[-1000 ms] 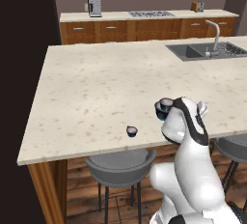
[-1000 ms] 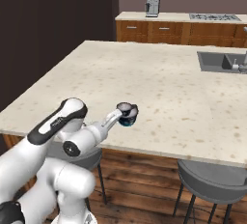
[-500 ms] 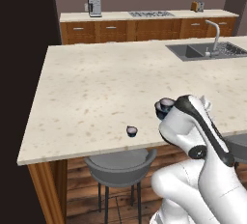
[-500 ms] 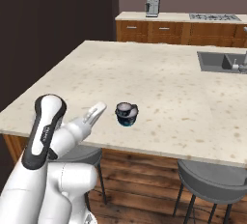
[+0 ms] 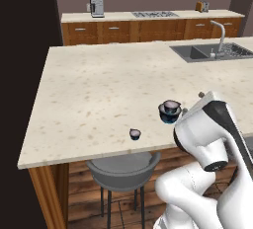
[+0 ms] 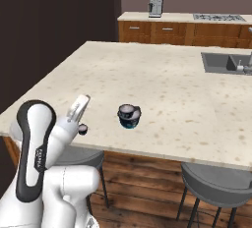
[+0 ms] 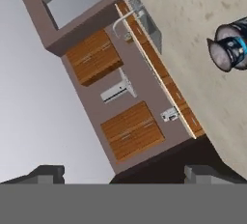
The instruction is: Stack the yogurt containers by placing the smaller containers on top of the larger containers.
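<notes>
The big cup (image 5: 169, 111) stands upright on the pale speckled worktop (image 5: 108, 85), near the front edge, its greyish top up and teal band at the base. In the right base view the same big cup (image 6: 129, 116) stands in the open with a small cup on top, well apart from the sink (image 6: 227, 63) at the far right. The other small cup (image 5: 135, 134) stands just inside the front edge of the worktop, to the left of the big one and apart from it, not stacked yet. From the right side this small cup (image 6: 82, 129) peeks out beside the arm's white wrist, partly hidden by it.

The gripper (image 7: 123, 172) is tipped up and rolled over: the hand view looks past the worktop toward the wall cabinets, with the big cup (image 7: 230, 47) off at the right edge of that view. The jaws stand wide apart with nothing between them; one dark fingertip (image 7: 46, 172) shows low on the left, the other low on the right. The arm (image 5: 212, 139) is folded near the front edge of the worktop, beside the big cup, above a grey stool (image 5: 121, 166).
</notes>
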